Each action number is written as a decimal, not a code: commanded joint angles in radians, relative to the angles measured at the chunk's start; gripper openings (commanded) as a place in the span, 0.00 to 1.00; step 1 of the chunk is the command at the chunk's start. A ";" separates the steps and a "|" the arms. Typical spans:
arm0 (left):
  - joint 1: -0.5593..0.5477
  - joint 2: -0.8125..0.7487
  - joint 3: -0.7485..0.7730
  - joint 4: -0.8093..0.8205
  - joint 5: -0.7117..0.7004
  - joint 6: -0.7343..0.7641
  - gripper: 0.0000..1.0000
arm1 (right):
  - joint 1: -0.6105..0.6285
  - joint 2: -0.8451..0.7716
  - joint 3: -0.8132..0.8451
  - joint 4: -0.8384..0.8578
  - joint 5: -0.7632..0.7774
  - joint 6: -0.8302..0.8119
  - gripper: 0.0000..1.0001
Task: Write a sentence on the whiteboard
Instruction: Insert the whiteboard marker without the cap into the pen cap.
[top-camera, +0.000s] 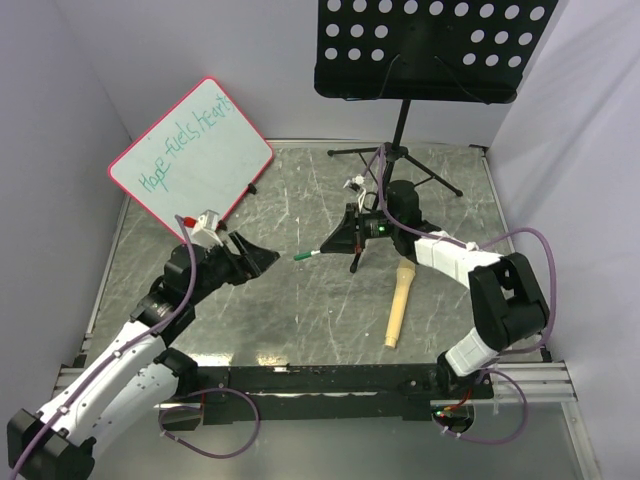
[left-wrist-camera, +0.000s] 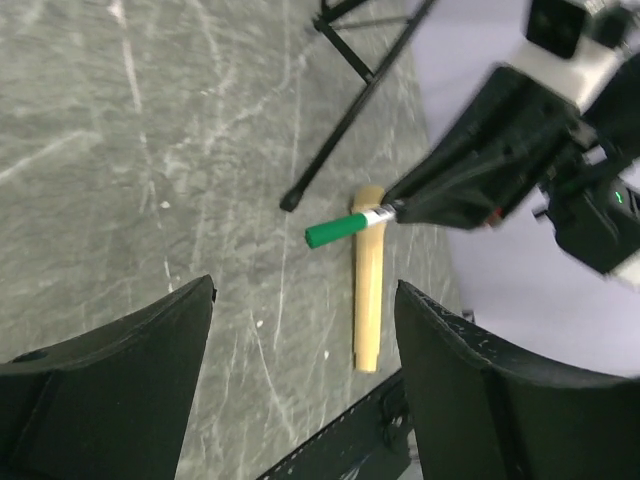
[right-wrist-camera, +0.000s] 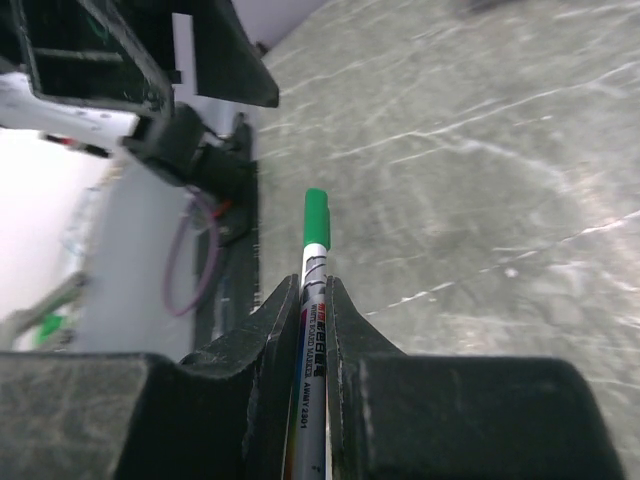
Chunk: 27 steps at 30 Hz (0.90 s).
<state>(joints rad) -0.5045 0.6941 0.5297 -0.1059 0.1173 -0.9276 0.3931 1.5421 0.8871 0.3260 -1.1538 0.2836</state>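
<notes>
The whiteboard (top-camera: 200, 160), white with a pink-red frame, stands tilted at the back left. On it is the sentence (top-camera: 190, 138), a line of teal handwriting. My left gripper (top-camera: 258, 257) is in front of the board and apart from it, its jaws open and empty (left-wrist-camera: 305, 290). My right gripper (top-camera: 328, 247) hovers mid-table, shut on a whiteboard marker (top-camera: 308, 256). The marker's green end (right-wrist-camera: 316, 215) sticks out past the right gripper (right-wrist-camera: 312, 287) and points toward the left arm. The marker (left-wrist-camera: 338, 229) also shows in the left wrist view.
A black perforated music stand tray (top-camera: 430, 45) overhangs the back, its tripod legs (top-camera: 405, 160) on the table behind my right arm. A light wooden stick (top-camera: 399, 300) lies right of centre, also seen as a wooden stick (left-wrist-camera: 368, 290). Grey walls enclose three sides.
</notes>
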 joint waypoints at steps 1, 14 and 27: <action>0.003 0.018 -0.002 0.097 0.163 0.140 0.77 | -0.023 0.045 0.035 0.244 -0.176 0.200 0.00; 0.003 -0.007 0.027 0.176 0.415 0.375 0.82 | -0.042 -0.089 0.001 0.194 -0.204 0.150 0.00; 0.003 0.150 0.029 0.428 0.575 0.236 0.79 | -0.043 0.013 -0.065 0.834 -0.268 0.709 0.00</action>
<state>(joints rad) -0.5045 0.8227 0.5278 0.2508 0.6380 -0.6785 0.3573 1.5276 0.8364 0.9066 -1.3895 0.8101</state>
